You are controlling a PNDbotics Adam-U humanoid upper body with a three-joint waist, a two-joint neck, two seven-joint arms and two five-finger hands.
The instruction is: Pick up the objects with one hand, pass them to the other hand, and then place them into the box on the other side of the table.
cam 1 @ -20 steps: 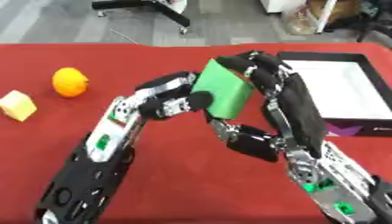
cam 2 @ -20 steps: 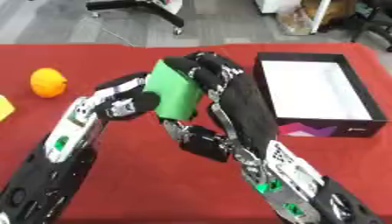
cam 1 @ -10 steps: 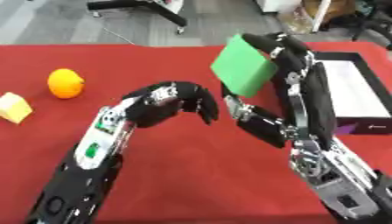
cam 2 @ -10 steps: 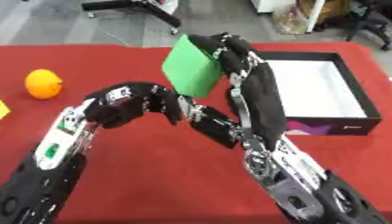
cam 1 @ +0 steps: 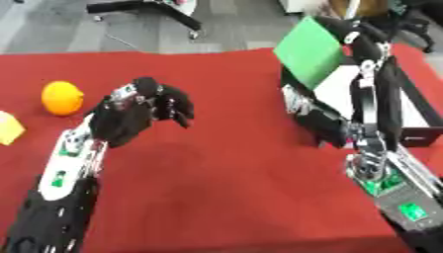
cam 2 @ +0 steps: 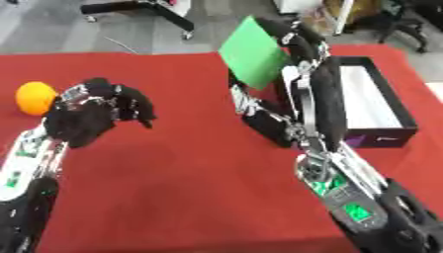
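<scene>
My right hand (cam 1: 359,37) is raised high at the upper right, shut on a green block (cam 1: 309,51). The block hangs tilted short of the black box (cam 2: 380,106) with a white inside, at the table's right edge. My left hand (cam 1: 143,111) hovers over the red table (cam 1: 216,163) at the left, fingers curled and holding nothing. An orange (cam 1: 62,98) lies on the table to the left of that hand. A yellow block (cam 1: 9,127) shows at the far left edge.
Beyond the table's far edge is grey floor with a black chair base (cam 1: 147,10). More chairs and boxes stand at the upper right.
The green block has passed from between both hands to my right hand alone, which has carried it up and right toward the box. My left hand has drawn back left, fingers curled.
</scene>
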